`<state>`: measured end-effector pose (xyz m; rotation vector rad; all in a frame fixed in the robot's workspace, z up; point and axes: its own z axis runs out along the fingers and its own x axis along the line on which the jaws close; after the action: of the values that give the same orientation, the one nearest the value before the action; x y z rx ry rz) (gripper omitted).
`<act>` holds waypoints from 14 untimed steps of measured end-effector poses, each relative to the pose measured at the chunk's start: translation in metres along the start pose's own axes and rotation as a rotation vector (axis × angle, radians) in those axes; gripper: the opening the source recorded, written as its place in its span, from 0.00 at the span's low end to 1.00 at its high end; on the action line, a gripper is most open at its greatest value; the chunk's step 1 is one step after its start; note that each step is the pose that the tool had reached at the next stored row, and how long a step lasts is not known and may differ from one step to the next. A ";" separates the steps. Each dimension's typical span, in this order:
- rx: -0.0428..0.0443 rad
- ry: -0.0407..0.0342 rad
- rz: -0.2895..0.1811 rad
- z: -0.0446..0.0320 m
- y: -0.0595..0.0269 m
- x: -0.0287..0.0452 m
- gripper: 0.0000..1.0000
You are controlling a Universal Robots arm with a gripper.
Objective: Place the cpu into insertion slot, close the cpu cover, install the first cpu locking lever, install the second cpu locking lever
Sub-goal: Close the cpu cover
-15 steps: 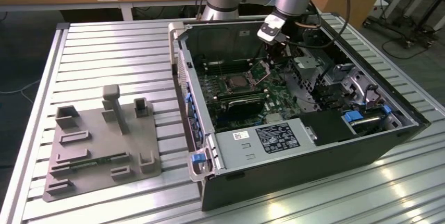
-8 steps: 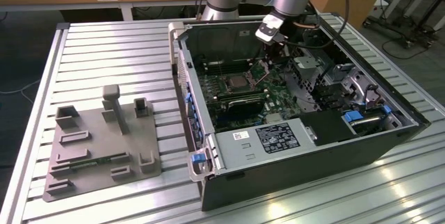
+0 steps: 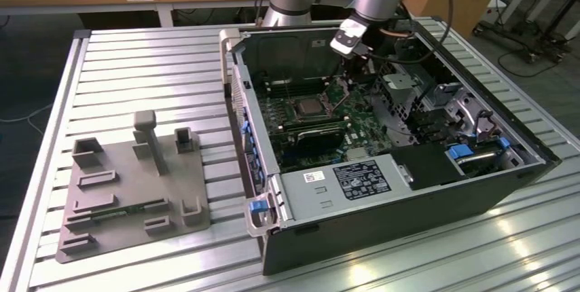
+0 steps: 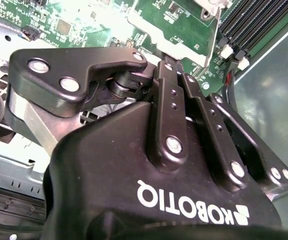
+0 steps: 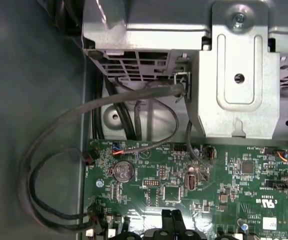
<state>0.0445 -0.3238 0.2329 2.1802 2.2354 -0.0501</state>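
Observation:
In the exterior view my gripper (image 3: 354, 69) hangs inside the open computer case, up and to the exterior view's right of the insertion slot (image 3: 306, 107). The slot has a silver rim, and I cannot tell whether its grey middle is the cpu. In the second wrist view the gripper (image 4: 171, 64) is shut with nothing between its black fingers (image 4: 165, 107). Just past it stands a thin silver frame with green board showing through its middle, which looks like the cpu cover (image 4: 207, 47) raised. In the first wrist view the closed gripper (image 5: 170, 222) hovers over the motherboard.
A silver drive cage (image 5: 234, 75) and looping black cables (image 5: 59, 150) lie near the gripper. Memory slots (image 4: 254, 30) run beside the socket. A silver-grey label-bearing box (image 3: 363, 178) fills the case's near end. A grey fixture plate (image 3: 136, 190) lies on the slatted table (image 3: 136, 54).

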 end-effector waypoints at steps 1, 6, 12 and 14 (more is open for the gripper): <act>0.0006 0.0000 0.000 0.0000 -0.0008 0.0000 0.10; 0.0040 0.0002 0.000 0.0001 -0.0047 0.0001 0.10; 0.0060 0.0000 0.000 0.0000 -0.0096 0.0002 0.10; 0.0061 0.0002 0.000 0.0001 -0.0110 0.0003 0.10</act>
<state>0.0335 -0.3238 0.2329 2.1831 2.2385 -0.0568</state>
